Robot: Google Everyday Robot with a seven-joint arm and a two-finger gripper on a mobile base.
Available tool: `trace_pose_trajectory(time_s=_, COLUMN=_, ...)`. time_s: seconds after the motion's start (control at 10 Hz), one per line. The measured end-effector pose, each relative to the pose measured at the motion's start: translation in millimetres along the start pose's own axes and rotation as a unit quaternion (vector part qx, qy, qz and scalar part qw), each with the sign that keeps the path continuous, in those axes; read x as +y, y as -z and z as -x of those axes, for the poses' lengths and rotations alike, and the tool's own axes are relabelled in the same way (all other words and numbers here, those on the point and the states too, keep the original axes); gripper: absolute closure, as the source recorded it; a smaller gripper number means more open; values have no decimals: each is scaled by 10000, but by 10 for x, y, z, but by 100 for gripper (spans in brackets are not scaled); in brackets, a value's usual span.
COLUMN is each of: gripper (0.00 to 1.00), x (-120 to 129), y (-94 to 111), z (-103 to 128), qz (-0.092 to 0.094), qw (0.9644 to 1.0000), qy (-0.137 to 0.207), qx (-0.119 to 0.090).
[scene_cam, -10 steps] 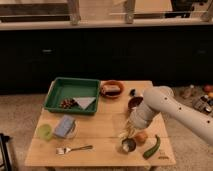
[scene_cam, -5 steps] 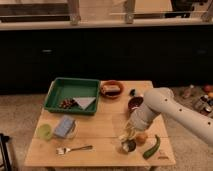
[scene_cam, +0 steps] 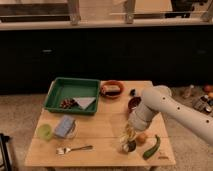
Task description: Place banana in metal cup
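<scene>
My gripper (scene_cam: 129, 128) hangs from the white arm over the front right part of the wooden table (scene_cam: 100, 125). It is shut on the pale-yellow banana (scene_cam: 127, 136), which hangs nearly upright. The banana's lower end is at the mouth of the small metal cup (scene_cam: 129, 146), directly under the gripper. I cannot tell how far the banana reaches inside the cup.
An orange fruit (scene_cam: 142, 138) and a dark green curved vegetable (scene_cam: 152, 147) lie just right of the cup. A dark red bowl (scene_cam: 133, 104) sits behind the arm. A fork (scene_cam: 74, 149), a light-green cup (scene_cam: 45, 132), a packet (scene_cam: 65, 126), a green tray (scene_cam: 72, 94) and a bowl (scene_cam: 112, 89) lie to the left and back.
The gripper with the banana has shifted slightly above the metal cup. Everything else on the table is where it was.
</scene>
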Motion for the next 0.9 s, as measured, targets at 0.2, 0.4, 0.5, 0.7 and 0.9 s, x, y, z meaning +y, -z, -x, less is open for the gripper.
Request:
trace_pose_trajectory(time_s=0.2, gripper=100, x=46, y=20, z=20, qz=144, qw=9989, qy=450, qx=-29)
trace_pose_trajectory(time_s=0.4, gripper=100, x=120, y=34, z=16, qz=297, qw=9956, qy=883, qx=-80)
trace_pose_trajectory(time_s=0.5, gripper=100, x=131, y=34, z=25, qz=353, qw=9941, qy=1023, qx=-105)
trace_pose_trajectory(time_s=0.7, gripper=100, x=169, y=11, z=51, qz=522, qw=9894, qy=1343, qx=-170)
trace_pose_trajectory(time_s=0.9, gripper=100, x=201, y=-13, z=75, qz=666, qw=9857, qy=1535, qx=-205)
